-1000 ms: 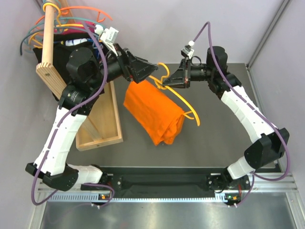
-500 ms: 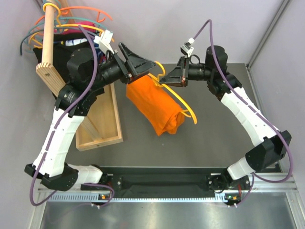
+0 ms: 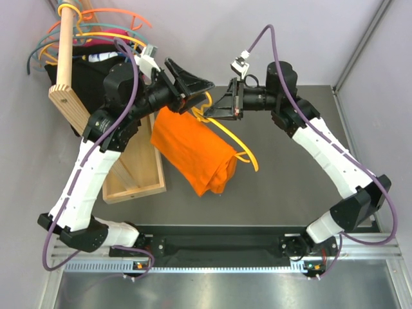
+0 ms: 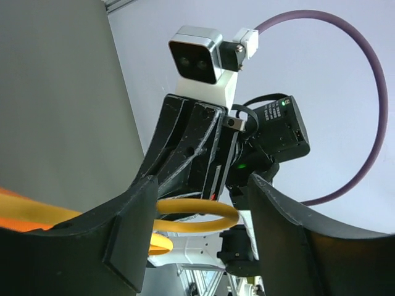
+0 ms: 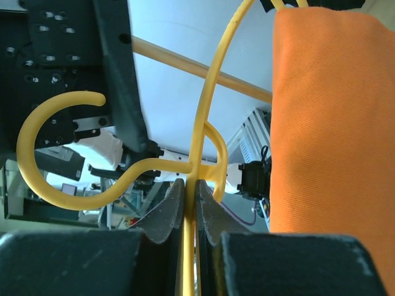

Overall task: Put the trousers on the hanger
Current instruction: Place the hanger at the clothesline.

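Note:
The orange trousers (image 3: 192, 151) hang folded over the lower bar of the amber-yellow hanger (image 3: 247, 154), lifted above the table. My right gripper (image 3: 223, 108) is shut on the hanger's stem just below the hook, and in the right wrist view the stem (image 5: 190, 203) runs between its closed fingers, with the trousers (image 5: 327, 123) to the right. My left gripper (image 3: 198, 90) faces it from the left and is open, its jaws standing either side of the hanger's hook (image 4: 197, 213). A gap shows beside the right finger (image 4: 278, 209).
A wooden rack pole (image 3: 64, 58) at the back left carries coral and teal hangers (image 3: 109, 29) and black garments (image 3: 80, 80). Its wooden base tray (image 3: 138, 174) lies just left of the trousers. A metal rail (image 3: 219, 248) runs along the near edge.
My right gripper, the hanger and the trousers have shifted a little left. My left gripper's jaws have narrowed around the hook. The right grip is unchanged.

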{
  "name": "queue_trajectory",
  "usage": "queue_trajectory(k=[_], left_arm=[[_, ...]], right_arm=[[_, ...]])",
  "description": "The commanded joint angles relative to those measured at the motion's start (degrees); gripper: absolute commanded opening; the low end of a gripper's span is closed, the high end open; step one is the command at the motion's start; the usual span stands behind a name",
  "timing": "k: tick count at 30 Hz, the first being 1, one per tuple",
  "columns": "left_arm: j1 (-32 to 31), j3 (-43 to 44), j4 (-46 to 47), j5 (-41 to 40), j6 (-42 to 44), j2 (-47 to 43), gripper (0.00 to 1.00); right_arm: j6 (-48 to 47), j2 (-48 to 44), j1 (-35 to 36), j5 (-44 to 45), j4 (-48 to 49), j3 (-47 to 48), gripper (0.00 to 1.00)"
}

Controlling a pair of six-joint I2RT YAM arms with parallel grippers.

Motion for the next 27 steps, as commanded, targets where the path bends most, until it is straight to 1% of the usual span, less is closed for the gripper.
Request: queue_trajectory(k=[1,2,3,5,7,8,9,10,12,13,15,16,18,23,24,25,27], left_arm=[[-0.15,-0.21,2.19,-1.07,-1.12,-0.79,0.64],[-0.15,-0.30,2.89,-0.99,-1.38,-0.79,0.62],[-0.15,-0.30,3.34,-0.72,-1.47,-0.79,0.58],[-0.15,-0.48,4.56,-0.28,-1.56,-0.88,0.51],[-0.15,-0.48,4.92,0.59,-1.56,-0.70,0.34],[-0.15,-0.48,5.10,0.68,-1.56,-0.61,0.23],[-0.15,-0.39,5.10,0.42,-1.47,-0.44,0.07],[-0.15,-0.48,5.10,-0.10,-1.03,-0.52,0.00],[-0.15,-0.48,5.10,-2.11,-0.24,-0.87,0.00],[-0.15,0.13,4.40,-5.26,0.20,-0.96,0.00],[-0.15,1.19,4.48,-8.00,2.21,-0.53,0.00],[-0.15,2.67,4.31,-9.67,2.83,-0.26,0.00],[-0.15,3.47,4.22,-10.65,3.36,0.26,0.00],[-0.15,2.60,5.44,-13.20,0.56,-0.08,0.00],[-0.15,2.77,5.80,-13.46,0.29,-0.08,0.00],[-0.15,2.95,5.98,-13.73,-0.23,-0.08,0.00],[-0.15,4.34,5.46,-15.57,-0.06,0.00,0.00]], right_arm=[[-1.91,-0.50,1.65,0.62,4.67,5.77,0.00],[-2.52,-0.50,2.00,0.79,4.40,5.77,0.00],[-2.87,-0.41,2.18,1.05,4.05,5.77,0.00],[-3.49,0.12,2.62,1.49,3.43,5.77,0.00],[-3.84,0.73,2.88,1.58,3.25,6.03,0.00],[-4.02,0.91,3.06,1.58,3.34,6.12,0.00],[-4.11,1.17,3.15,1.67,3.25,6.55,0.00],[-4.37,1.78,3.06,1.76,3.08,6.82,0.00],[-5.07,1.96,3.06,2.90,1.94,7.61,0.00],[-5.42,1.88,3.06,3.42,1.59,7.70,0.08],[-6.21,1.44,2.36,4.66,-0.69,7.61,0.27],[-6.65,0.92,2.10,5.18,-1.83,7.35,0.29],[-7.45,0.21,1.48,5.54,-2.37,6.47,0.22],[-7.53,-0.50,1.13,6.24,-2.72,5.60,0.22],[-7.45,-0.84,1.04,6.33,-2.72,5.42,0.24],[-7.53,-1.11,0.95,6.33,-2.90,5.33,0.31],[-7.80,-2.16,0.25,6.07,-2.90,5.15,0.40]])
